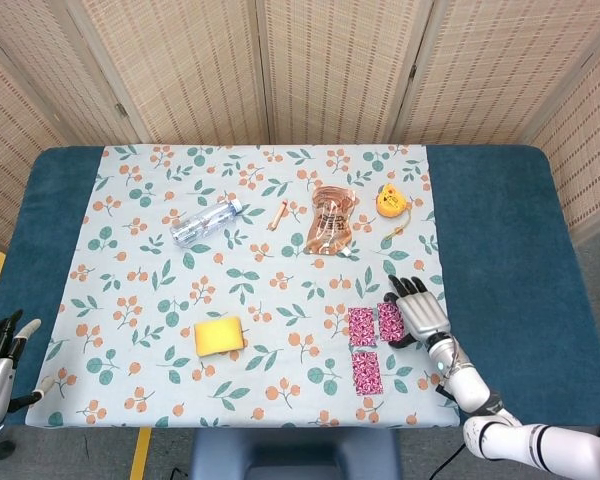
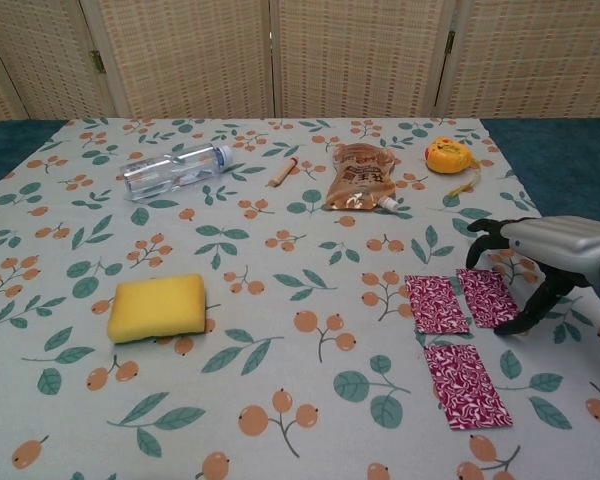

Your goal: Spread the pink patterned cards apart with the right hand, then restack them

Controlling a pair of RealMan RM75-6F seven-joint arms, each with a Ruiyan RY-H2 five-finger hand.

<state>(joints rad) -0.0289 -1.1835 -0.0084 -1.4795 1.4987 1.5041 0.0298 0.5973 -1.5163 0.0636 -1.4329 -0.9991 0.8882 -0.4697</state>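
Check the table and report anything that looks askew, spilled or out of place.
Nothing is spilled or damaged. The three pink patterned cards lie flat and apart rather than stacked, which fits the spreading step. The water bottle and the refill pouch lie on their sides. The right hand rests beside the cards.

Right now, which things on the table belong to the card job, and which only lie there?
For the job:
- pink patterned cards, three, lying apart
- right hand, beside them

Only lying there:
- yellow sponge
- water bottle
- pouch
- tape measure
- small stick
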